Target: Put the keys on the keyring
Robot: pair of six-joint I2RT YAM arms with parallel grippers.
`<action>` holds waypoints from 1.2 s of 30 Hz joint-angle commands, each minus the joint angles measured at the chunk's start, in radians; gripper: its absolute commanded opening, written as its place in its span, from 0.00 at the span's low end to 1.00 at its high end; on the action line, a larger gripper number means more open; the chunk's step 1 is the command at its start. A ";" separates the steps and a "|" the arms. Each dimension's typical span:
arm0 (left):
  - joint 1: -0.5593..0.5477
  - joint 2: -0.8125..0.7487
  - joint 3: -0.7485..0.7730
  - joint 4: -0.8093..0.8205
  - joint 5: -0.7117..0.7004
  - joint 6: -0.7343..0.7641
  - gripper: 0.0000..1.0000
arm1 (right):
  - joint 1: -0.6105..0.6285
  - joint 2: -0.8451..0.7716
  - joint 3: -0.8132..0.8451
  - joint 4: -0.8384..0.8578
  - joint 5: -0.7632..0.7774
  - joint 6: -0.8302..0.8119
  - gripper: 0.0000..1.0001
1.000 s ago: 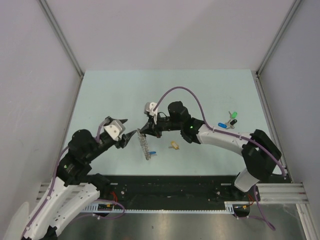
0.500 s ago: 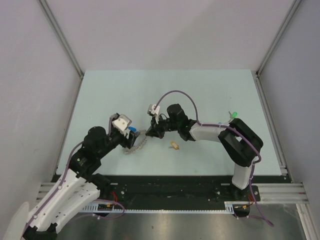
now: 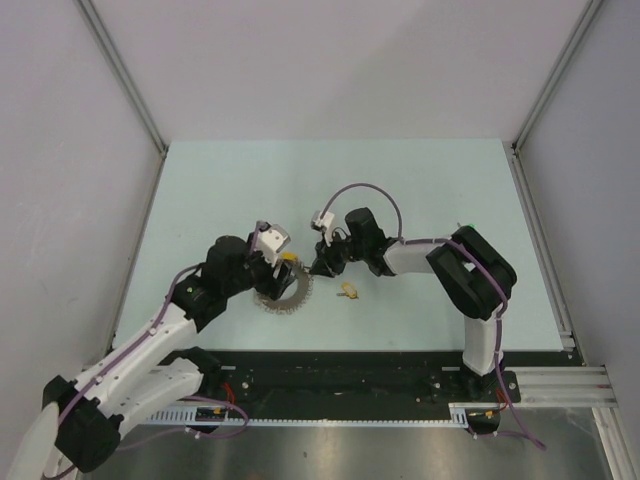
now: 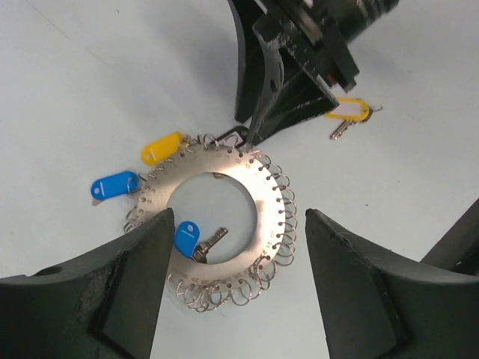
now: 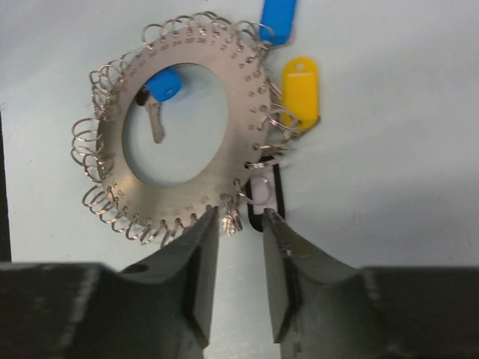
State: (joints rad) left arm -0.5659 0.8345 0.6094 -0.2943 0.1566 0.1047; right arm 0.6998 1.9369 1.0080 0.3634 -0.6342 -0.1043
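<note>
The keyring (image 4: 263, 196) is a flat silver disc with a wide hole and several small wire loops round its rim. It lies flat on the table (image 3: 283, 296). A yellow-capped key (image 4: 162, 147), a blue-capped key (image 4: 114, 185) and a black tag (image 5: 266, 196) hang at its rim. Another blue-capped key (image 5: 160, 85) lies in the hole. My left gripper (image 4: 238, 228) is open wide above the ring, touching nothing. My right gripper (image 5: 241, 217) is narrowly open at the ring's edge, a small loop (image 5: 232, 218) between its fingers.
A loose yellow-capped key (image 3: 349, 291) lies on the table just right of the ring, also in the left wrist view (image 4: 346, 111). A green-capped key (image 3: 461, 229) peeks out behind the right arm. Walls stand at the back and both sides.
The ring stood upright between both grippers; it has moved and now lies flat on the table. My left gripper has let go and hovers above. My right gripper followed to its edge.
</note>
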 commanded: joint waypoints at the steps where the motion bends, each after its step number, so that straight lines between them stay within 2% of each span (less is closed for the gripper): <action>1: 0.004 0.075 0.058 0.020 0.044 0.007 0.76 | -0.023 -0.071 0.007 -0.023 0.031 -0.012 0.44; 4: 0.004 0.158 0.099 -0.008 0.063 0.035 0.75 | -0.043 -0.139 0.007 -0.098 0.071 0.003 0.49; 10: -0.008 0.322 0.199 -0.066 0.067 0.035 0.70 | -0.082 -0.268 -0.026 -0.228 0.192 0.052 0.52; 17: -0.054 0.556 0.371 -0.212 -0.020 0.055 0.65 | -0.175 -0.489 -0.147 -0.273 0.241 0.173 0.58; 20: -0.081 0.633 0.431 -0.255 -0.011 0.053 0.63 | -0.198 -0.599 -0.193 -0.294 0.306 0.193 0.62; 23: -0.113 0.682 0.455 -0.282 -0.032 0.088 0.62 | -0.204 -0.711 -0.227 -0.328 0.395 0.196 0.65; 26: -0.133 0.745 0.492 -0.328 -0.032 0.101 0.56 | -0.204 -0.870 -0.311 -0.348 0.523 0.196 0.67; 28: -0.158 0.768 0.506 -0.335 -0.035 0.105 0.52 | -0.204 -0.915 -0.339 -0.346 0.548 0.196 0.68; 36: -0.242 0.807 0.506 -0.318 -0.118 0.086 0.53 | -0.204 -1.027 -0.419 -0.327 0.579 0.201 0.68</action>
State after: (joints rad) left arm -0.7731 1.6318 1.0828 -0.6094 0.0933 0.1925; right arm 0.4953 0.9344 0.6086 0.0158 -0.1043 0.0837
